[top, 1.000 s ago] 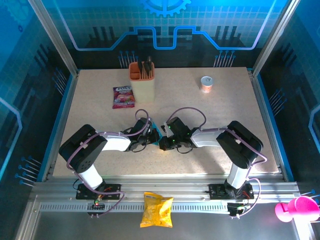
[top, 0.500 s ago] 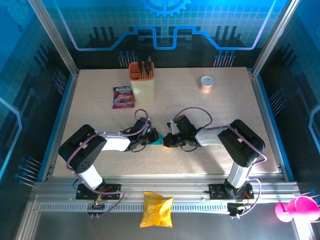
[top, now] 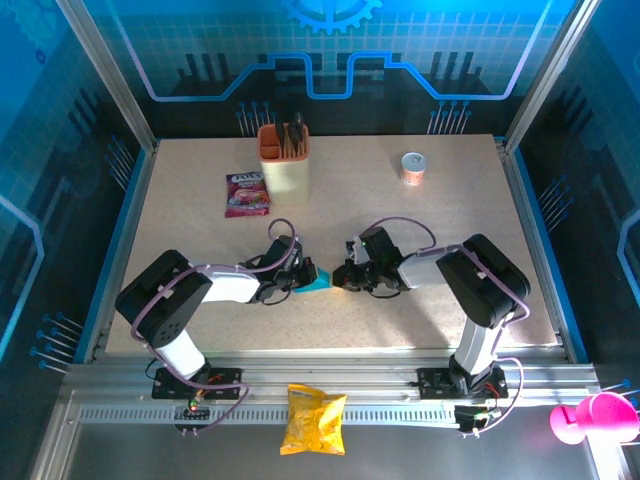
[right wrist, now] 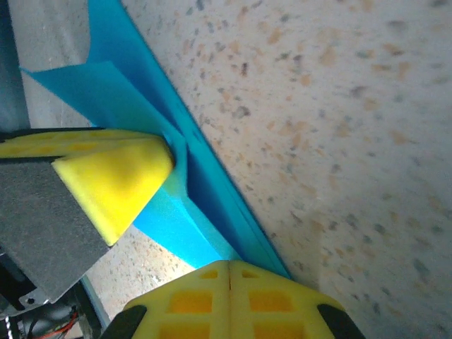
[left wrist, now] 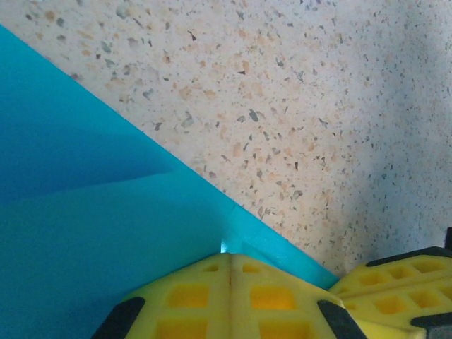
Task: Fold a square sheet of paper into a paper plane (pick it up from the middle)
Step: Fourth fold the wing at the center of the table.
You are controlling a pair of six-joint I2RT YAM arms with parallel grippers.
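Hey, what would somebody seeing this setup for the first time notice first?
First, the folded cyan paper at the middle of the table, with the left tool and the right tool, both shut, meeting at it from either side. Next, the orange-cream holder at the far side beside a pink snack packet, and the yellow crisp bag on the near rail between the arm bases.

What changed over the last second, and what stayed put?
The right gripper slid toward the robot's right, away from the left gripper, uncovering more of the folded blue paper between them. Nothing was grasped or released; both grippers stayed shut. The left arm, holder and snack packet kept their places.
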